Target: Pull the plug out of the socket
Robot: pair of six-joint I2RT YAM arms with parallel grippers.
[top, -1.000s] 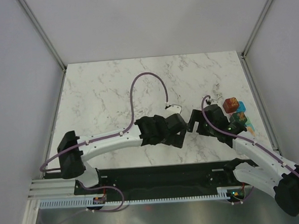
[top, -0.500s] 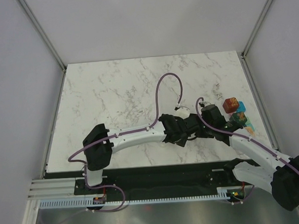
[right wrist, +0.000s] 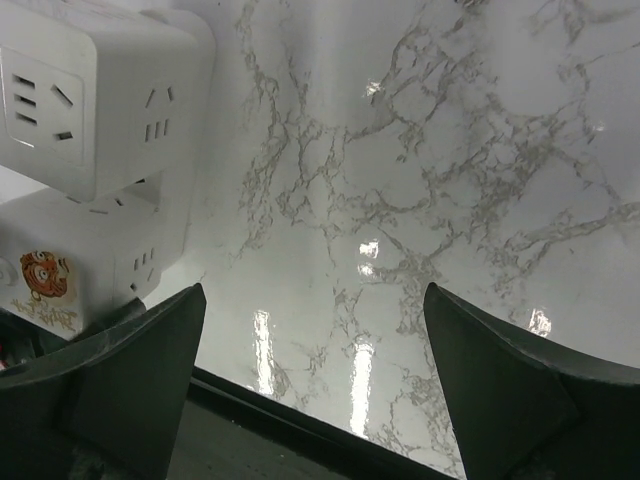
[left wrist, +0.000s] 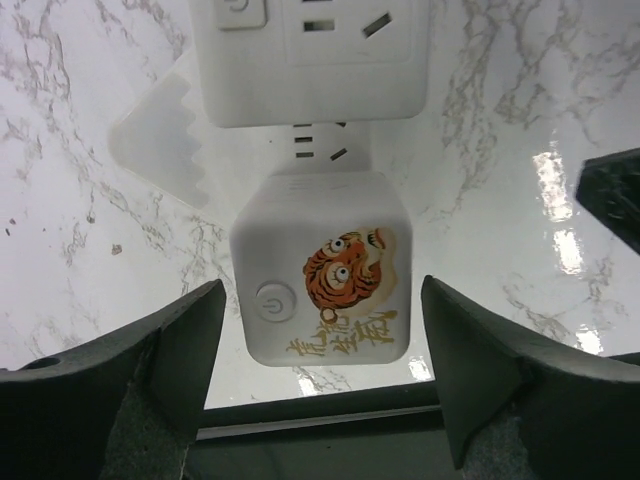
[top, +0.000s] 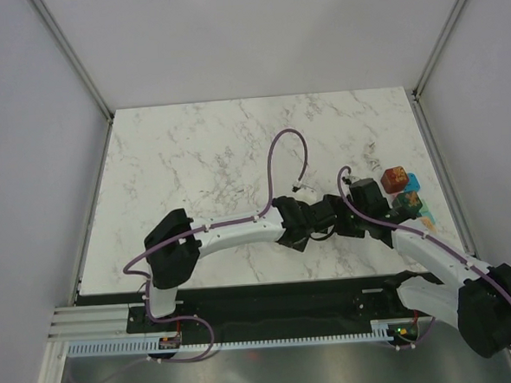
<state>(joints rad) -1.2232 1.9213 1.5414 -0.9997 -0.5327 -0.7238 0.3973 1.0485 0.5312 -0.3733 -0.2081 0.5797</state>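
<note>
Left gripper [left wrist: 322,292]: jaws apart, straddling the plug [left wrist: 300,225], a sliver of marble table [left wrist: 80,250] visible between each pad and the cube's flanks, so no contact yet. Right gripper [right wrist: 312,300]: likewise spread wide, holding nothing, only bare marble inside the gap. Looks like the grasping step, with the pull itself not yet begun. Plug position: a white cube with a tiger sticker and a power button, end-on to the socket [left wrist: 310,60] but not fully seated, a gap showing between them, lying flat and squarely centred between the left fingers, sticker end nearest the wrist. From the right wrist, seen together with the socket off beside one finger, outside that gap. Calls next for pinching the left pads onto the plug's two flanks. Probably also needs the socket braced with the right, to avoid dragging both cubes along. Then a straight draw back along the line of the pins, without twisting.
</note>
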